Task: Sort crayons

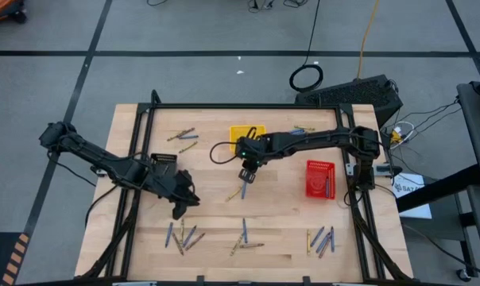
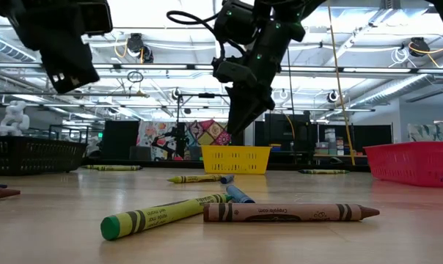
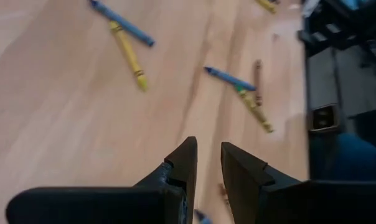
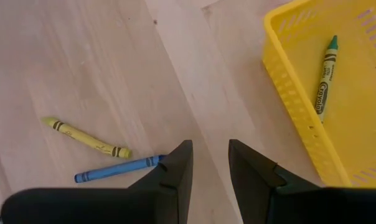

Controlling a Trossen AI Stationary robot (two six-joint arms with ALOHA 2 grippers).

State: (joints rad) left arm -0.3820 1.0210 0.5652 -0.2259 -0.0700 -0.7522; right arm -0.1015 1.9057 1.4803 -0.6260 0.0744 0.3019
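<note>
Crayons lie flat on the wooden table in loose groups: near the front edge (image 1: 183, 237) (image 1: 244, 238) (image 1: 321, 238), at the back left (image 1: 184, 137), and a yellow (image 4: 85, 138) and a blue one (image 4: 116, 169) under my right gripper. A green crayon (image 4: 325, 78) lies in the yellow tray (image 4: 294, 81). My right gripper (image 1: 245, 176) (image 4: 210, 149) hangs open above the table's middle, just in front of that tray, holding nothing. My left gripper (image 1: 180, 210) (image 3: 208, 149) hovers open at the left, above bare wood, short of several crayons (image 3: 228, 78).
The yellow tray (image 1: 246, 133) stands at the back middle, a red tray (image 1: 320, 178) at the right, a black tray (image 1: 162, 161) by the left arm. A dark frame (image 1: 248, 106) borders the table. Bare wood lies between the crayon groups.
</note>
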